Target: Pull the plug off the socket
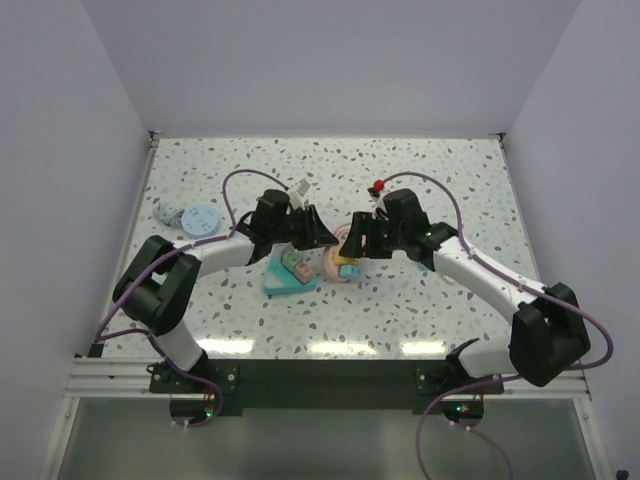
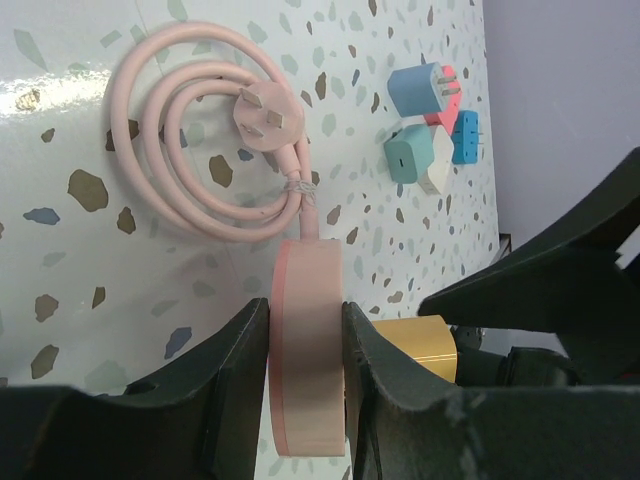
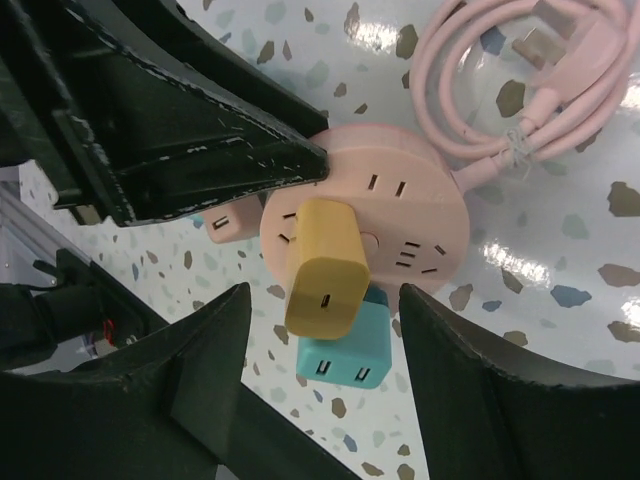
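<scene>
A round pink socket [image 3: 410,215] is held up above the speckled table, with its coiled pink cable [image 3: 520,90] behind it. A yellow plug [image 3: 322,268] sticks out of its face, and a teal charger [image 3: 345,358] sits just below the plug. My left gripper [image 2: 305,322] is shut on the rim of the socket [image 2: 305,370]. The yellow plug [image 2: 420,345] shows beside its right finger. My right gripper [image 3: 322,300] is open, with one finger on each side of the yellow plug and not touching it. In the top view both grippers meet over the socket [image 1: 335,262].
A teal tray [image 1: 275,282] with several small chargers lies left of the socket. Loose blue, teal and pink chargers [image 2: 430,130] lie beyond the cable. Blue discs [image 1: 190,218] lie at the far left. A small red-topped item [image 1: 378,187] is part of the right gripper.
</scene>
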Motion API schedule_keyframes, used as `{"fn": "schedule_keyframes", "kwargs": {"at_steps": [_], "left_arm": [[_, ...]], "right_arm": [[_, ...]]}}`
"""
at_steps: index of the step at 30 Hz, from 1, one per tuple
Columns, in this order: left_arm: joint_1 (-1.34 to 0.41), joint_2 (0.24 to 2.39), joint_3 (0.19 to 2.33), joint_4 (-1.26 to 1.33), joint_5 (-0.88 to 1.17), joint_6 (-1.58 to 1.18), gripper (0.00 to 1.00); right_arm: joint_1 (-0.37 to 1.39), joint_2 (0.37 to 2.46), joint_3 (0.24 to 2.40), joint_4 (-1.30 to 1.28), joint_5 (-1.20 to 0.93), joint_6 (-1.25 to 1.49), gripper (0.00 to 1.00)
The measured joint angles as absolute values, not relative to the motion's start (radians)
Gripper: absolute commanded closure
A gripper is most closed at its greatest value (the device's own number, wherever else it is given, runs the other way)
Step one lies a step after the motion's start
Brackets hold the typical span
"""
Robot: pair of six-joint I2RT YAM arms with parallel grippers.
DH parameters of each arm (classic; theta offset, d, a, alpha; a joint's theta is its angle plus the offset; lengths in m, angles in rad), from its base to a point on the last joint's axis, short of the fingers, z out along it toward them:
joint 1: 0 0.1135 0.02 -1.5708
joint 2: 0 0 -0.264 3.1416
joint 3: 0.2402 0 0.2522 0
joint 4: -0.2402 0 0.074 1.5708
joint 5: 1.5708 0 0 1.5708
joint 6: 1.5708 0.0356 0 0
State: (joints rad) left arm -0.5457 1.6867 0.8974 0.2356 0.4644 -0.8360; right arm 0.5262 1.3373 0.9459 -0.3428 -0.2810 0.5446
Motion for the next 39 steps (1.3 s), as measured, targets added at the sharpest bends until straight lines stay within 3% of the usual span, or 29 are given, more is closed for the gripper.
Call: {"fn": "schedule_keyframes", "kwargs": {"at_steps": [5,11,12,15,16,21,26,29,31,32,35,36,39], "left_arm": [[-0.546,1.687,0.891,0.268,0.465,-0.86,1.0],[-0.547,1.687,0.885,0.283,0.466,-0.876,0.98],[-0.547,1.687,0.885,0.284,0.467,-0.876,0.76],[-0.547,1.687,0.885,0.288,0.466,-0.873,0.48],[-0.547,1.687,0.885,0.289,0.468,-0.872,0.43],[-0.562,1.687,0.885,0.311,0.491,-0.875,0.24],[-0.573,1.698,0.889,0.32,0.489,-0.876,0.22],[-0.577,1.723,0.9,0.305,0.471,-0.872,0.24],[-0.577,1.739,0.902,0.289,0.456,-0.871,0.35],[-0.577,1.746,0.902,0.282,0.453,-0.871,0.49],[-0.578,1.763,0.903,0.284,0.468,-0.875,0.72],[-0.582,1.765,0.903,0.29,0.467,-0.874,0.85],[-0.583,1.774,0.903,0.3,0.474,-0.878,1.0]], "right_arm": [[0.567,1.403,0.925,-0.296,-0.28,0.564,0.44],[0.577,1.434,0.923,-0.242,-0.279,0.582,0.73],[0.575,1.435,0.923,-0.241,-0.276,0.583,0.76],[0.574,1.435,0.923,-0.235,-0.278,0.58,0.89],[0.574,1.435,0.923,-0.236,-0.278,0.579,0.93],[0.575,1.441,0.923,-0.238,-0.28,0.574,0.98],[0.576,1.441,0.923,-0.24,-0.28,0.575,1.0],[0.576,1.44,0.923,-0.24,-0.279,0.575,1.0],[0.578,1.439,0.923,-0.243,-0.279,0.575,1.0],[0.579,1.437,0.923,-0.245,-0.279,0.575,1.0],[0.581,1.432,0.923,-0.249,-0.271,0.575,1.0],[0.581,1.432,0.923,-0.254,-0.269,0.575,1.0],[0.582,1.427,0.923,-0.262,-0.26,0.575,1.0]]}}
